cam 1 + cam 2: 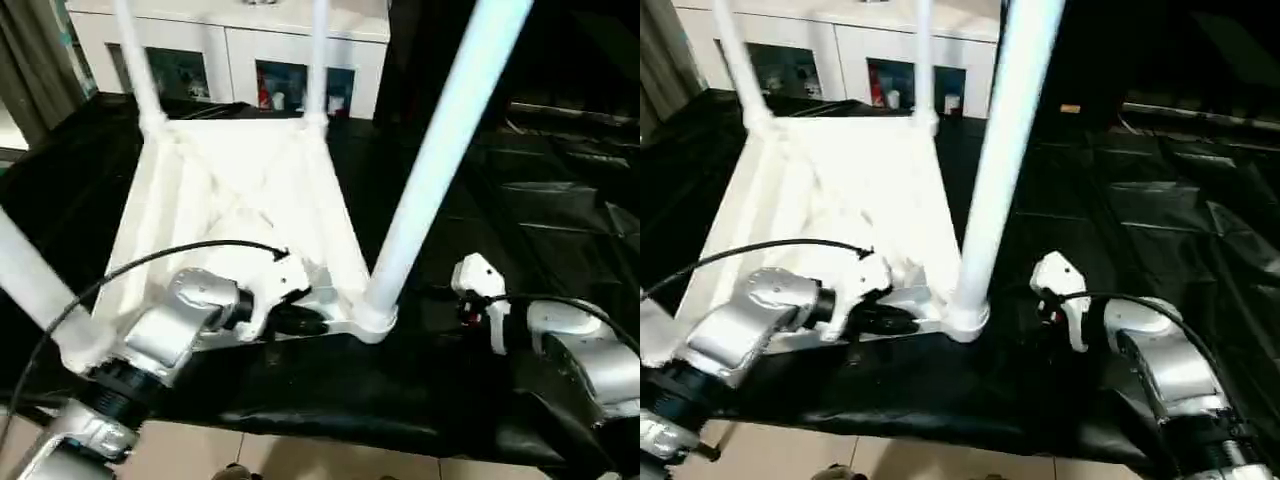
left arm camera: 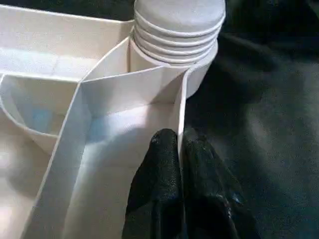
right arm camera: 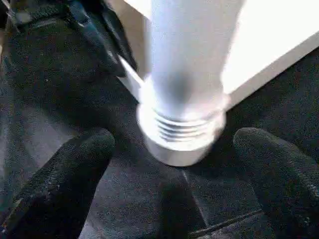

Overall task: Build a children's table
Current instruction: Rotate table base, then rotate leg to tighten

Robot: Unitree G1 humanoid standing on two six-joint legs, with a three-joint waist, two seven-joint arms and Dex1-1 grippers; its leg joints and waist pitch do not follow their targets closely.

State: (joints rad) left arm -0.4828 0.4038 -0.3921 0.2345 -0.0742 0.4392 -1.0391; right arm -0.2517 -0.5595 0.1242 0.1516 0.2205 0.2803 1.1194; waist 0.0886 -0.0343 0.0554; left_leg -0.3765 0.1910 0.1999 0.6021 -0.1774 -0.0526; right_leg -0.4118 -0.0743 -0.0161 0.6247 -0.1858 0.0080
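Note:
The white tabletop lies upside down on a black cloth, ribbed underside up. Legs stand in its corner sockets: two at the far corners, one near left, one near right. My left gripper is shut on the thin near rim wall, just beside the near right socket. My right gripper is open, a finger on each side of that leg's base without touching it. Screw threads show above the socket.
The black cloth covers the work surface and stretches wide to the right. A white glass-door cabinet stands behind the tabletop. Tiled floor shows below the near edge of the cloth.

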